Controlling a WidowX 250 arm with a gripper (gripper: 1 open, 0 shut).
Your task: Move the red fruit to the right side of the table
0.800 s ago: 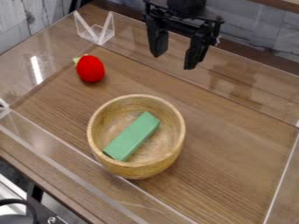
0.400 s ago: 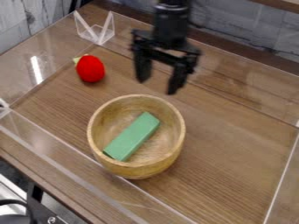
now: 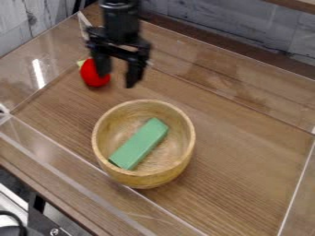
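The tool (image 3: 118, 72) is hanging wide open and empty, pointing down — the red fruit (image 3: 90, 73) is sitting just beside its left finger, partly hidden.

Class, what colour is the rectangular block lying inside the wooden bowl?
Green. The block lies in the light wooden bowl, clearest in the camera view.

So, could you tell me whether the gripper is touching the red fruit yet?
Cannot tell. In the camera view the open gripper overlaps the red fruit, hiding part of it, so neither a contact nor a gap shows plainly.
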